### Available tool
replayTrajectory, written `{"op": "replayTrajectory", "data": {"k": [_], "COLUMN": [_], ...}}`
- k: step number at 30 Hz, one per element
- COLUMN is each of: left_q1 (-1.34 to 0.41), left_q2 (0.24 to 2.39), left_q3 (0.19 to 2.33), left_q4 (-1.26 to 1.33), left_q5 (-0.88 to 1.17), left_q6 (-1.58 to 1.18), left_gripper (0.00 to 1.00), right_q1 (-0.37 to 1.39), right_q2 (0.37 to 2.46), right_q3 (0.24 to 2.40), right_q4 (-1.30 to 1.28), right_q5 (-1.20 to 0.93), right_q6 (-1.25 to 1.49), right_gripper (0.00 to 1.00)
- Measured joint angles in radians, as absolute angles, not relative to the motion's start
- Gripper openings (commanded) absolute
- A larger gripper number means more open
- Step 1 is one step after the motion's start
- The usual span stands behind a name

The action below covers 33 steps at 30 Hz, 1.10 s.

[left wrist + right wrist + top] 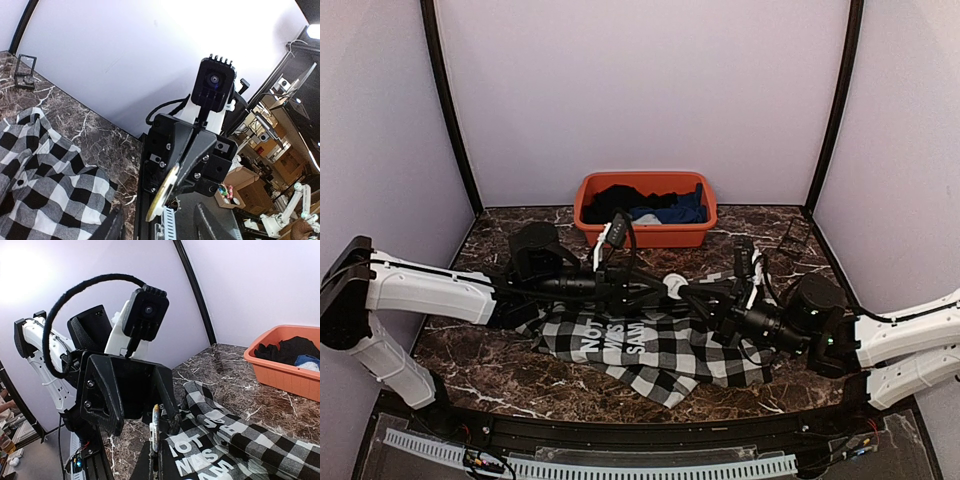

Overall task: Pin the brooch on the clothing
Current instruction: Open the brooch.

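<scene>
The clothing [650,350] [35,185] [240,440], a black-and-white check shirt with white block letters, lies spread on the marble table between the arms. Both grippers meet just above its far edge. My right gripper [692,300] [157,445] is shut on the brooch [675,284] [156,425], a thin round disc seen edge-on and upright. In the left wrist view the brooch [162,192] sticks out of the right gripper's closed jaws. My left gripper [658,285] [159,212] [145,430] faces it, fingers apart, one on either side of the brooch's free end, with no grip visible.
An orange basin [645,235] [285,365] with black and blue garments stands at the back centre. A small clear stand [792,240] [25,70] sits at the back right. The booth's walls close in on three sides.
</scene>
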<state>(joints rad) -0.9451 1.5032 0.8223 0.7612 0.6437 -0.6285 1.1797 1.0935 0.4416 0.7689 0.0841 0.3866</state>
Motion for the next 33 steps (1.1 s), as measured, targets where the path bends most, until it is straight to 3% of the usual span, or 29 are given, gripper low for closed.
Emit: {"op": "replayTrajectory", "data": {"k": [5,10,13,25,33], "left_q1": [-0.942,-0.941,-0.941,-0.941,-0.939], "left_q2": [1.536,1.573,1.588,1.631,1.650], "left_q3": [0.822,0.825,0.826,0.831,0.831], "left_q4": [0.831,0.868,0.879,0.982,1.024], "left_q5": [0.660,0.673,0.675,0.693,0.701], "left_q6": [-0.680,-0.716,-0.735,-0.815,-0.842], "left_gripper": [0.33,0.41,0.40,0.12,0.07], "right_q1": [1.180,1.180,1.180,1.185,1.187], "right_q2": [1.093,1.093,1.092,1.090,1.090], "right_q3": [0.433,0.427,0.423,0.423,0.424], "right_q4": [0.781,0.793,0.796,0.796,0.793], "right_q5": [0.096,0.102,0.102,0.108,0.132], "right_q6": [0.386,0.382,0.376,0.348,0.330], "right_gripper": [0.00,0.00,0.00,0.00,0.00]}}
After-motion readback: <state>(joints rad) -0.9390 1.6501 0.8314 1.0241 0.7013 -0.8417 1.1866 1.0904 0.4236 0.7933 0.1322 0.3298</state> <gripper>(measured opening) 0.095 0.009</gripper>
